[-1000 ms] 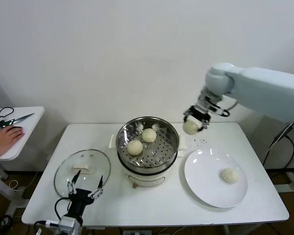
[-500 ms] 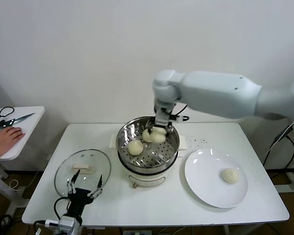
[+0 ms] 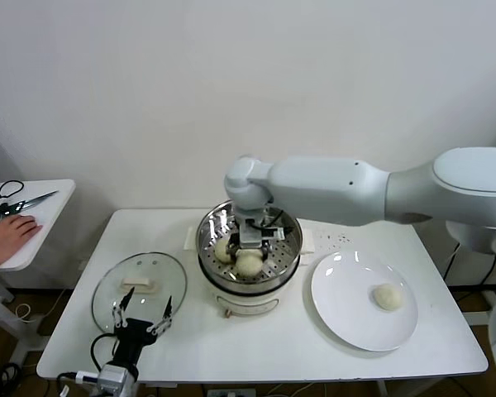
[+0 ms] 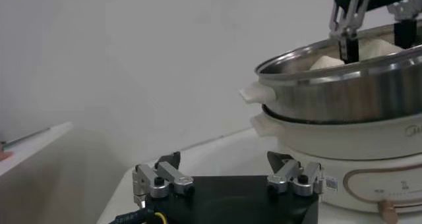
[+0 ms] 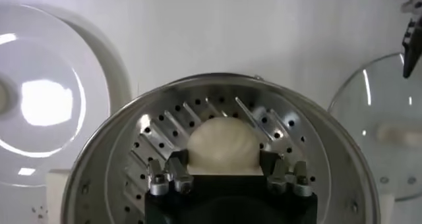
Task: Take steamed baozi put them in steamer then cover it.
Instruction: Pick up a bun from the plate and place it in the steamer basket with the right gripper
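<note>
Nearest, in front of the steamer (image 3: 250, 281), the left gripper (image 3: 140, 318) hangs with fingers spread at the near rim of the glass cover (image 3: 139, 289), which lies flat beside the steamer. Inside the steamer, the right gripper (image 3: 249, 251) pinches a baozi (image 5: 221, 143) between its fingers over the perforated tray. Another baozi (image 3: 223, 247) sits beside it. Beyond the steamer's other side, the last baozi (image 3: 388, 296) rests on the white plate (image 3: 347, 314).

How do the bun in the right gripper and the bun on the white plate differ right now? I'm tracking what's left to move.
The held bun sits between the right gripper fingers, low inside the steamer over its perforated tray; the plate bun lies free on the white plate, untouched. The held one is in the pot; the other is still outside it. Both are smooth, domed and cream-white.
</note>
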You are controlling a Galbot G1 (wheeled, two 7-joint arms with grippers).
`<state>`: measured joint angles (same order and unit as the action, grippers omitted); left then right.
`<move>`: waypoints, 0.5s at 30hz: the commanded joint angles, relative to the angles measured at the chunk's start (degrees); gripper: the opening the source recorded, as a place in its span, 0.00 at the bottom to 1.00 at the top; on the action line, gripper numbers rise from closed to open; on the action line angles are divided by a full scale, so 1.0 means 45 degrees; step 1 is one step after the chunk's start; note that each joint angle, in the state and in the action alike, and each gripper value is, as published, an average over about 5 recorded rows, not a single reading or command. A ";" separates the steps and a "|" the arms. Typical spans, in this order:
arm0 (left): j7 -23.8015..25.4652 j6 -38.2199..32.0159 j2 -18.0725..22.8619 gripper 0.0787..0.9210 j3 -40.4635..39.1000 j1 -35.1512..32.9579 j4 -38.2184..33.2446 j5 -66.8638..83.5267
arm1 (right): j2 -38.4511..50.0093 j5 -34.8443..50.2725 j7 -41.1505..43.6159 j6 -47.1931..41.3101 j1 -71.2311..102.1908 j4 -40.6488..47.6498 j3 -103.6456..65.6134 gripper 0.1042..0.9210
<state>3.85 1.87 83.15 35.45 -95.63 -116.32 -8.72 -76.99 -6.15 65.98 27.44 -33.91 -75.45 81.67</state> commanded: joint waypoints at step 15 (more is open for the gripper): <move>-0.0019 0.0026 0.0059 0.88 -0.0079 0.0015 0.0062 -0.0048 | 0.0187 0.0076 -0.0269 0.0119 0.0005 0.0156 -0.0246 0.88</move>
<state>3.77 1.96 83.42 35.12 -95.55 -116.07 -8.88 -76.59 -6.09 65.32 27.74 -33.54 -75.03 81.28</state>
